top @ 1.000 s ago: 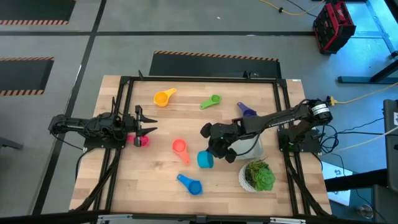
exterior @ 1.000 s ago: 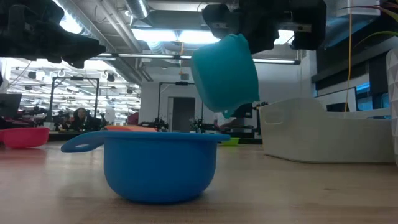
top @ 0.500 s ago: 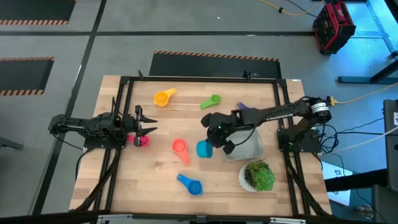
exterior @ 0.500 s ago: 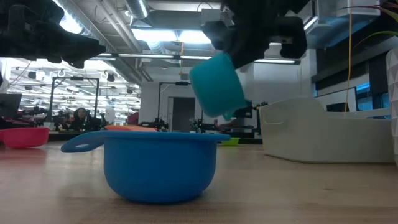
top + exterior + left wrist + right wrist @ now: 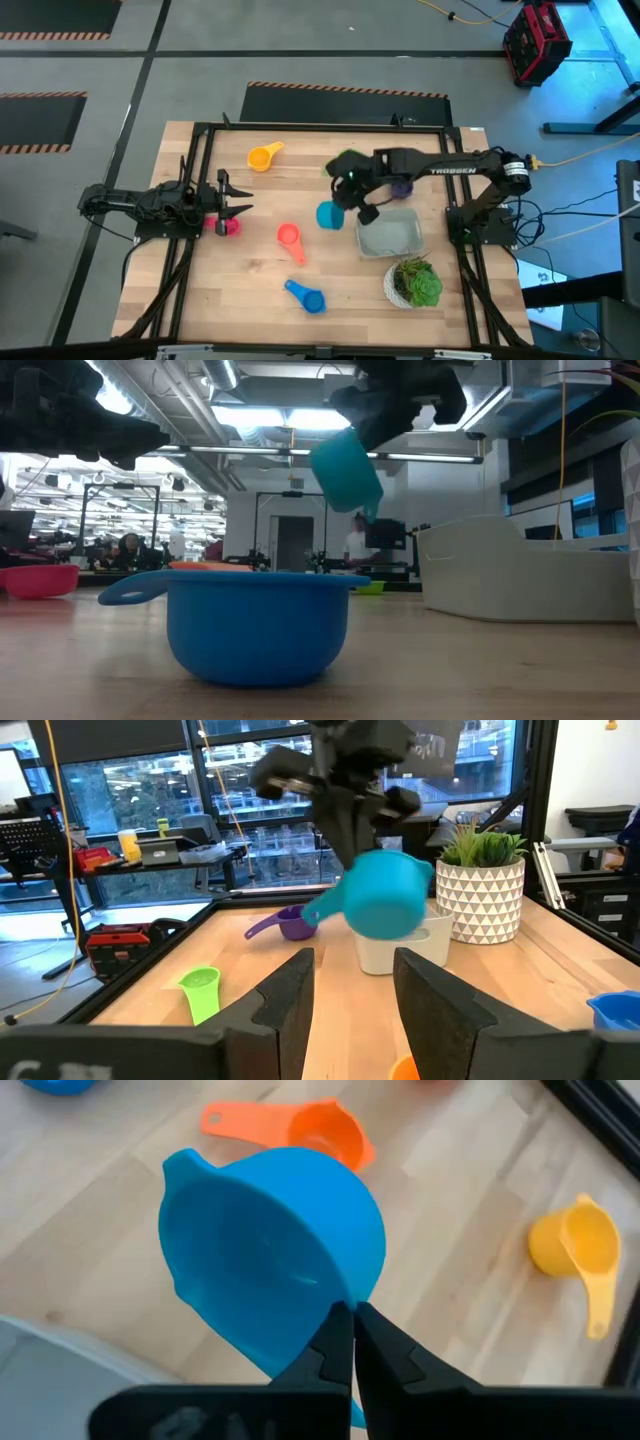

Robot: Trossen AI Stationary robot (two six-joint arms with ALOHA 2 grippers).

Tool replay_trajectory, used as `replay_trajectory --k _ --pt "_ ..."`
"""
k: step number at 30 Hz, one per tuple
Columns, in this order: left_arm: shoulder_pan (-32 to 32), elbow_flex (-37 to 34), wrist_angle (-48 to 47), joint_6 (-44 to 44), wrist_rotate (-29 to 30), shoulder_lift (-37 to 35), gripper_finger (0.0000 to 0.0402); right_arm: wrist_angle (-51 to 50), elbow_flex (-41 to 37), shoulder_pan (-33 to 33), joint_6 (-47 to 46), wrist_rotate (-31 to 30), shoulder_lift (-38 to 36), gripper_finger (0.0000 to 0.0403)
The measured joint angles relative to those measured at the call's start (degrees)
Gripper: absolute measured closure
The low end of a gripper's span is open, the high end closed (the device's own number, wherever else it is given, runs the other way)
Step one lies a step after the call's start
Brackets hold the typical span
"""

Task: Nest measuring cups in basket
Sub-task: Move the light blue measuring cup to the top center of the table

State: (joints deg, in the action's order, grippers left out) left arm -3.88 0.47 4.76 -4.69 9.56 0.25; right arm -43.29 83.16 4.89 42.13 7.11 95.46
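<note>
Overhead view of the bench (image 5: 240,300). The right pincer (image 5: 345,200), near centre, is clamped on the handle of a teal cup (image 5: 328,214), held in the air just off the 10 o'clock corner of the grey basket (image 5: 390,235). The left pincer (image 5: 240,200), at 9 o'clock, rests with fingers partly open beside the pink cup (image 5: 231,227), holding nothing. Remaining cups lie apart on the bench: yellow cup (image 5: 264,156) at 11 o'clock, salmon cup (image 5: 289,237) left of centre, blue cup (image 5: 306,296) at 6 o'clock, purple cup (image 5: 402,186) partly hidden by the right arm. A potted plant (image 5: 415,282) stands at 4 o'clock.
</note>
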Motion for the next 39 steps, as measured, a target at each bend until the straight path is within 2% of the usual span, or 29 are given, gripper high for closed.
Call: replay_trajectory --k 8,15,27,39 --pt "0.0 -0.01 0.0 0.0 0.0 -0.02 0.0269 -7.07 6.01 5.68 -3.06 0.71 0.0 0.0398" --pt "0.0 0.0 0.0 0.0 0.0 -0.02 0.0269 -7.97 6.6 10.44 -7.44 9.78 0.77 0.0398" --pt "0.0 0.0 0.0 0.0 0.0 0.0 0.0269 -7.01 6.57 14.02 -13.44 18.37 9.91 0.0398" --pt "0.0 -0.01 0.01 0.0 -0.02 -0.01 0.0269 -7.15 6.53 14.07 -13.42 18.45 19.77 0.0398"
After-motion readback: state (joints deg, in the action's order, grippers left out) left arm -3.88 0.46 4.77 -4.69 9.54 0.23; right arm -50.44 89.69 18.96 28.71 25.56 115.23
